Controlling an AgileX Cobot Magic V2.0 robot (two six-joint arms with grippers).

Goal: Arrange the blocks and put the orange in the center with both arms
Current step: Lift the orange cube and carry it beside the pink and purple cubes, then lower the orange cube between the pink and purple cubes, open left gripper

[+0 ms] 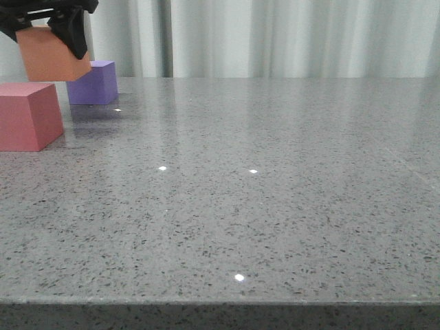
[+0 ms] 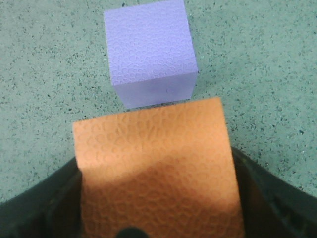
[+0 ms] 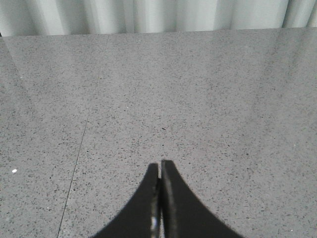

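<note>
The orange block [image 1: 51,55] hangs in the air at the far left of the table, held tilted by my left gripper [image 1: 49,31], which is shut on it. In the left wrist view the orange block [image 2: 153,168] fills the space between the dark fingers [image 2: 44,203]. Just beyond it the purple block [image 1: 93,82] [image 2: 148,49] rests on the table. The pink-red block [image 1: 27,115] sits nearer, at the left edge. My right gripper [image 3: 159,166] is shut, with nothing in it, above bare table; it does not show in the front view.
A grey speckled table [image 1: 261,192] spreads to the right and front of the blocks. Pale curtains [image 1: 275,34] hang behind its far edge. The table's front edge [image 1: 220,301] runs along the bottom of the front view.
</note>
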